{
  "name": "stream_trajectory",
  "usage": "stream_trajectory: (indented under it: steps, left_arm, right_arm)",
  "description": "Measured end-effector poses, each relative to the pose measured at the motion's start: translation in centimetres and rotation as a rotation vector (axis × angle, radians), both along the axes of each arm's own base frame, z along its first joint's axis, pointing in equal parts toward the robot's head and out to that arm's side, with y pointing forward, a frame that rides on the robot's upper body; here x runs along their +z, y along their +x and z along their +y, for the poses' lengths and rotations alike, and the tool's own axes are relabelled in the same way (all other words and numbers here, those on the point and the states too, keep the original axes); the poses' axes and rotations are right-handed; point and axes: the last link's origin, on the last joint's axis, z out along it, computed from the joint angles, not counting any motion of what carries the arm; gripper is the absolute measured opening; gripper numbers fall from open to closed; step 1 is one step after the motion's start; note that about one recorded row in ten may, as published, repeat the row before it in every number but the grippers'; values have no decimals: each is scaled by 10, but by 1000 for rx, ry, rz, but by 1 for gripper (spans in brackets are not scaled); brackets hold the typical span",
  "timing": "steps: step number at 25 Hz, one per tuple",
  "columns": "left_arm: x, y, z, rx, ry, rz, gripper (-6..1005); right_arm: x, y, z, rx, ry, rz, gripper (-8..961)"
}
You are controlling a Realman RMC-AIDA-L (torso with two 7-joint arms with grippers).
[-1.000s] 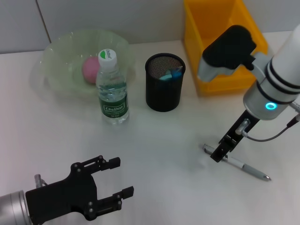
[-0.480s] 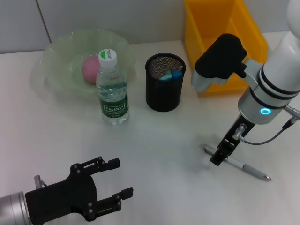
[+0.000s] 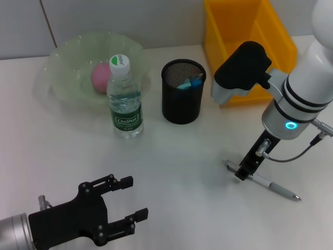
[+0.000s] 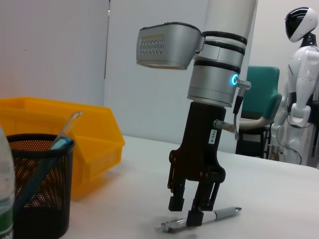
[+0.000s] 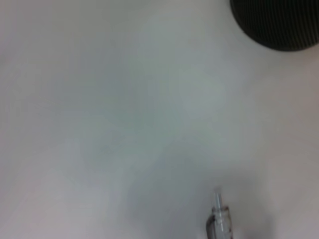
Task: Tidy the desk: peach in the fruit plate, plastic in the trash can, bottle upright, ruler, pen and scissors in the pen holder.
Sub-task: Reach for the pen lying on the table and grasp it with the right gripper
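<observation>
The left gripper (image 3: 125,200) is idling wide open at seven o'clock on the desk (image 3: 177,151). The bottle (image 3: 124,99) is standing upright at eleven o'clock, beside the pen holder (image 3: 182,91). At four o'clock, the right gripper (image 4: 192,211) is straddling the pen (image 3: 263,180), fingers widely parted around it.

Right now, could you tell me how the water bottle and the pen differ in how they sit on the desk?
The bottle stands upright beside the fruit plate; the pen lies flat. The bottle stands apart from both grippers; the right gripper is down over the pen with its fingers astride it. The left gripper hangs open nearby. Both rest on the white desk.
</observation>
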Motion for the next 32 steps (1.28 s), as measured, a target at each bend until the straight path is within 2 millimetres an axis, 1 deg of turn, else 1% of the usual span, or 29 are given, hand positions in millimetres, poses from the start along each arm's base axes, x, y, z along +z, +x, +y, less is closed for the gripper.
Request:
stream_trajectory:
  steps: [3, 8, 32]
  left_arm:
    - [0, 0, 0, 0, 0, 0, 715]
    - [0, 0, 0, 0, -1, 0, 715]
    - [1, -1, 0, -1, -1, 2, 715]
  right_arm:
    - [0, -1, 1, 1, 1, 1, 544]
    - [-2, 0, 1, -4, -3, -2, 498]
    - [-10, 2, 5, -26, -37, -31, 387]
